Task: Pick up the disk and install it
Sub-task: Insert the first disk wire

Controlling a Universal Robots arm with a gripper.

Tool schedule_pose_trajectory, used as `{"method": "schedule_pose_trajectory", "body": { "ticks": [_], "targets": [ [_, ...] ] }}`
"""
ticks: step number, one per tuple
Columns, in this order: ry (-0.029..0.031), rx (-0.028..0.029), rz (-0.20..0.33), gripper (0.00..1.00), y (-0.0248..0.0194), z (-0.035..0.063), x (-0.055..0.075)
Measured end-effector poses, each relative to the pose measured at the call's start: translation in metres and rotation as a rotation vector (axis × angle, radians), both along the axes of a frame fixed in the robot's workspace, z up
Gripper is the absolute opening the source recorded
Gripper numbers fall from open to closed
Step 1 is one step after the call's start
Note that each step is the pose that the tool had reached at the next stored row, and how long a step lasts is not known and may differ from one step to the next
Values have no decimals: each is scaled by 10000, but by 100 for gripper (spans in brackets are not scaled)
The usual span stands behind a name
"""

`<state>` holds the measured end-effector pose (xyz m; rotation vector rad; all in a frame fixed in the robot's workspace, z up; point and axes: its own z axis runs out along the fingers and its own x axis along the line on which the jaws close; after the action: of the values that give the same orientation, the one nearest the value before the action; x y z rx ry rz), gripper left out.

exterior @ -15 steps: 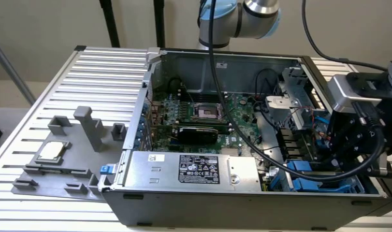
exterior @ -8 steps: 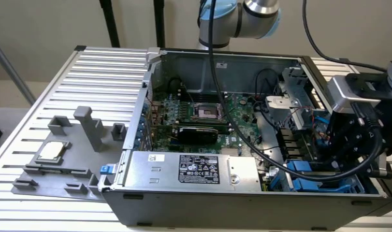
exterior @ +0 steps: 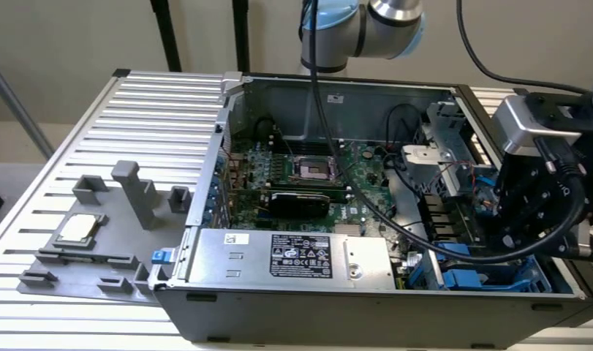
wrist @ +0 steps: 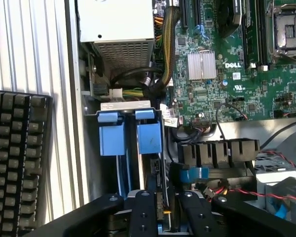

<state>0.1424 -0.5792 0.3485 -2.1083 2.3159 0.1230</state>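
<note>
The gripper (wrist: 163, 217) is cut off by the wrist view's edge, its fingertips hidden among the blue drive bays (wrist: 130, 138). The disk (wrist: 160, 210) is perhaps the thin edge between the fingers, mostly hidden. In the exterior view the gripper's black body (exterior: 535, 212) is to the right of the bays.

Silver-grey arm (exterior: 389, 22), black screwed tool (wrist: 163, 217)

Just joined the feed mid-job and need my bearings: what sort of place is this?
Probably a lab bench for computer assembly trials. An open PC case with its motherboard exposed sits on a slatted metal table, beside a grey fixture plate holding a chip.
</note>
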Motion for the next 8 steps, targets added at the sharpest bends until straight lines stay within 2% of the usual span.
{"method": "schedule_pose_trajectory", "body": {
  "ticks": [4,8],
  "targets": [
    [-1,10,-2,25,0,4,-126],
    [0,8,0,25,-1,4,-135]
  ]
}}
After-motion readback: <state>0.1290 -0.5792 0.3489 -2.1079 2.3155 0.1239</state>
